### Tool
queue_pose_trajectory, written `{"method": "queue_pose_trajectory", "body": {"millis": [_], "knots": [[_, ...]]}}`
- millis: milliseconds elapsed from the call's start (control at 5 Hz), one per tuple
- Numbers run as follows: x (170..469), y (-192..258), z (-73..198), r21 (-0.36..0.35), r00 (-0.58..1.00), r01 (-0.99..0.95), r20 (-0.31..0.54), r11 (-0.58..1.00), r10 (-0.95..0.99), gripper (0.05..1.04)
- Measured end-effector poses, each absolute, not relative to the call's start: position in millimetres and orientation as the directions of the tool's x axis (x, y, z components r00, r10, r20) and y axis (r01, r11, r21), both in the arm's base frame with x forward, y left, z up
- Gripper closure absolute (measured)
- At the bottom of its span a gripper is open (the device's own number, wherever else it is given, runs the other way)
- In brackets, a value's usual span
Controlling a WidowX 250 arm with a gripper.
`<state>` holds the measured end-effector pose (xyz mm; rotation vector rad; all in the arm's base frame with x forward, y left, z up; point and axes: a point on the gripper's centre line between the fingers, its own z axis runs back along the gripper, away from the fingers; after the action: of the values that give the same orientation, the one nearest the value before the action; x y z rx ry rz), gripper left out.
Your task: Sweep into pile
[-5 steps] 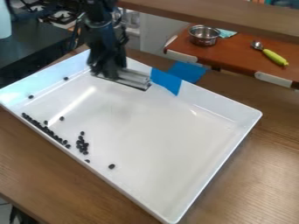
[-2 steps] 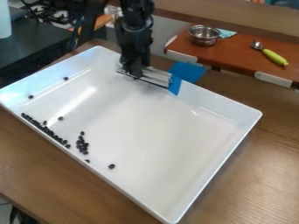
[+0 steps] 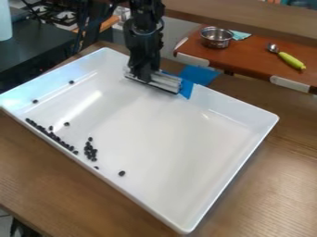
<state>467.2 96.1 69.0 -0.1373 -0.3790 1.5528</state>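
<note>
One wooden worktop [image 3: 248, 185], spreading beneath everything you are working with. One white tray [image 3: 167, 152], lying askew upon it, its corners pointing to the top, left, right and bottom of your view. One reddish-brown surface [image 3: 248, 51], standing beyond the upper-right edge. One black gripper [image 3: 145, 77], hanging for you at the tray's upper-right edge, near the top corner, its pincer closing on a metal blade [image 3: 165, 82]. The blade is slanting along that edge; whether it is touching the tray's floor, you cannot tell. One blue sheet [image 3: 199, 74], lying beyond the same edge. One metal bowl [image 3: 217, 38] and one green-handled spoon [image 3: 289, 59], resting on the reddish surface. Small dark pieces: your main row [image 3: 53, 135] is running along the lower-left edge from near the left corner; a cluster [image 3: 90, 151] is sitting farther along, just inside that edge; strays are lying around both, two of them toward the upper-left edge.
</note>
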Motion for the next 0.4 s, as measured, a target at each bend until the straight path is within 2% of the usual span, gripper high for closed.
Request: {"method": "queue_pose_trajectory", "body": {"millis": [400], "knots": [[459.6,95.9,55.6,-0.306,0.019,-0.949,0.175,0.073,0.984,0.718]]}}
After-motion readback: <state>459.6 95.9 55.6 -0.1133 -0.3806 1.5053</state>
